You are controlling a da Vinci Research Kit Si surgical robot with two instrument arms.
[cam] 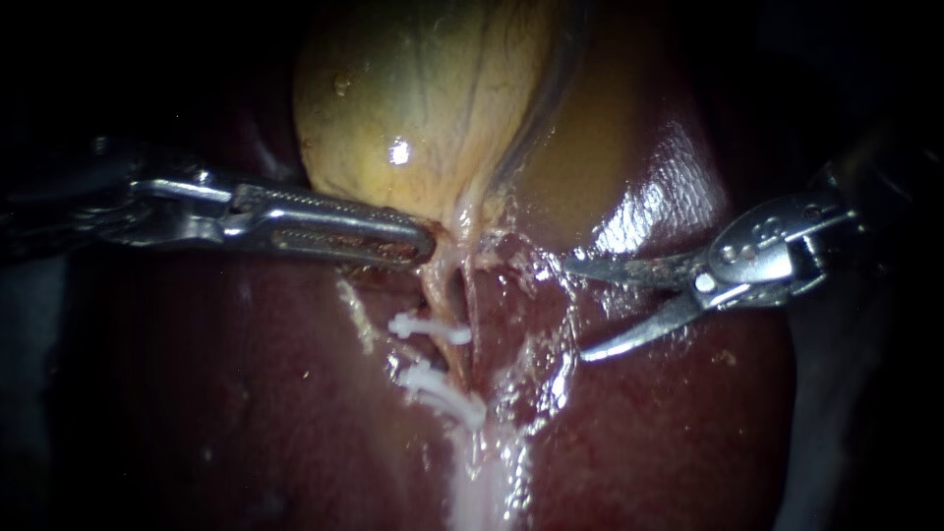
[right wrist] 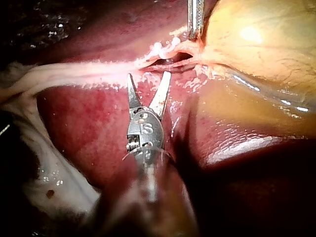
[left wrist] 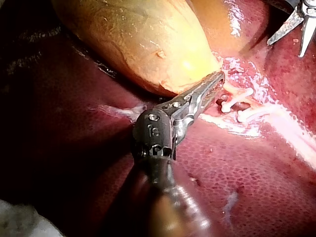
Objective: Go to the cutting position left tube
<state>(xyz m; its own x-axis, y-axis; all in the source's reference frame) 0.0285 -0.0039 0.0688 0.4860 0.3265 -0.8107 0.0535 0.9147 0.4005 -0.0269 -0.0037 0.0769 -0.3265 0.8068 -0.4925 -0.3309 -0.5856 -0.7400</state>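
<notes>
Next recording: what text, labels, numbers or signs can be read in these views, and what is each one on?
No readable word, label, brand or sign in any view.
Right instrument: small stamped marks on the joint behind its open blades, not transcribed.
Left instrument: small stamped marks on its joint, too small to make out.
Gallbladder, liver, white clips: no text.
</notes>
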